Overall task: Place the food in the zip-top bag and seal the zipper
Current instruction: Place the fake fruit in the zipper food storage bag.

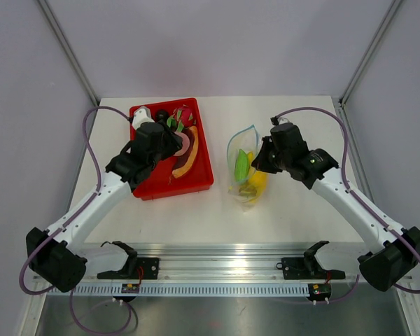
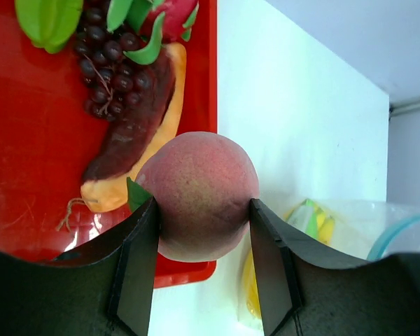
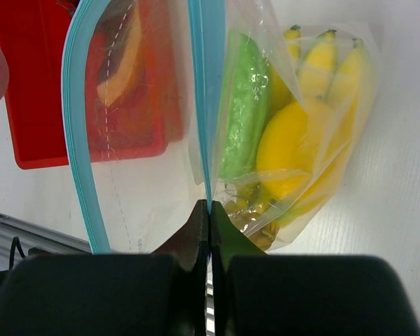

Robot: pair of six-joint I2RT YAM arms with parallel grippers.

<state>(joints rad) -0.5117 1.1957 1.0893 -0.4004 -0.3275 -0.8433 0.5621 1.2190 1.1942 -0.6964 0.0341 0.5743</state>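
Left gripper [image 2: 203, 210] is clamped on a peach [image 2: 199, 192], one finger on each side, over the right half of the red tray [image 2: 28, 140]; probably lifted off it, but the wrist view doesn't settle that. The zip-top bag [image 1: 243, 164] stands to the right of that hand, across a strip of bare table [image 1: 294, 217], with the mouth at the top gaping in a loop. Right gripper [image 3: 208, 213] is pinched closed on one side of the teal zipper [image 3: 77, 140], holding the mouth open. The left arm is the carrier and the move goes rightward into the opening. The bag is clear and crinkly, already holding a green piece [image 3: 245, 105], a yellow citrus [image 3: 294, 150] and bananas [image 3: 329, 63]. Grapes [image 2: 108, 59] and a papaya slice [image 2: 136, 133] are not yet bagged.
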